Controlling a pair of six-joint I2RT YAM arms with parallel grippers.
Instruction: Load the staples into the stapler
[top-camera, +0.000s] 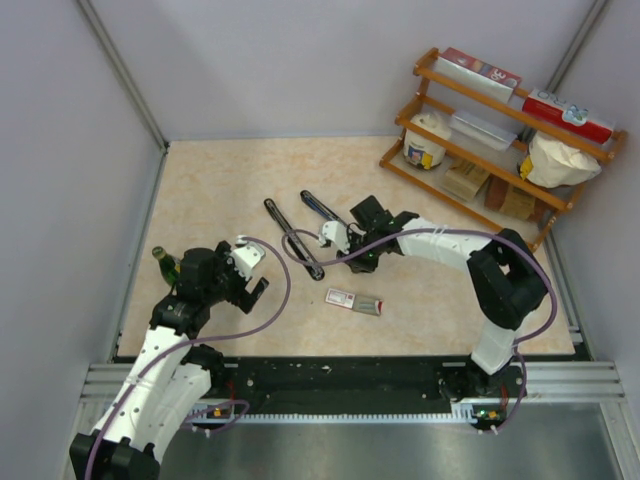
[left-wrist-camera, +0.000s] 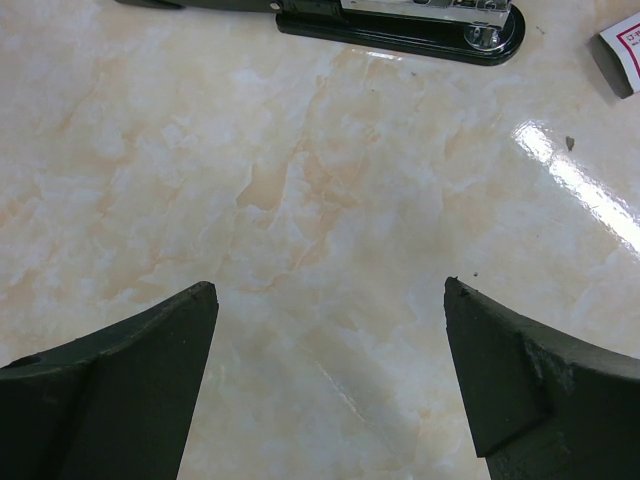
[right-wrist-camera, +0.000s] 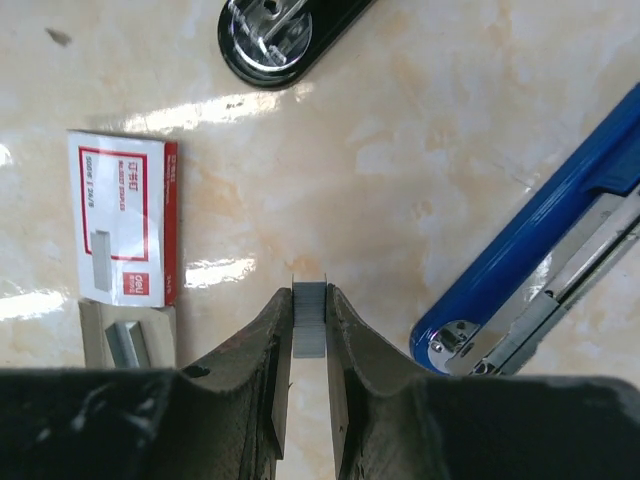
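Observation:
My right gripper (right-wrist-camera: 309, 298) is shut on a short grey strip of staples (right-wrist-camera: 309, 328), held just above the table. The white staple box with red print (right-wrist-camera: 122, 218) lies to its left, with its tray of more staples (right-wrist-camera: 126, 342) pulled out. A blue stapler (right-wrist-camera: 545, 270) lies open on the right. The end of a black stapler (right-wrist-camera: 272, 38) is ahead. In the top view my right gripper (top-camera: 343, 252) is between the black stapler (top-camera: 292, 238), the blue stapler (top-camera: 323, 208) and the box (top-camera: 354, 300). My left gripper (left-wrist-camera: 330, 300) is open and empty over bare table, also seen in the top view (top-camera: 254, 288).
A wooden shelf (top-camera: 420, 100) with boxes, a jar and bags stands at the back right. Grey walls enclose the table. The black stapler (left-wrist-camera: 400, 25) and a box corner (left-wrist-camera: 620, 60) lie beyond my left fingers.

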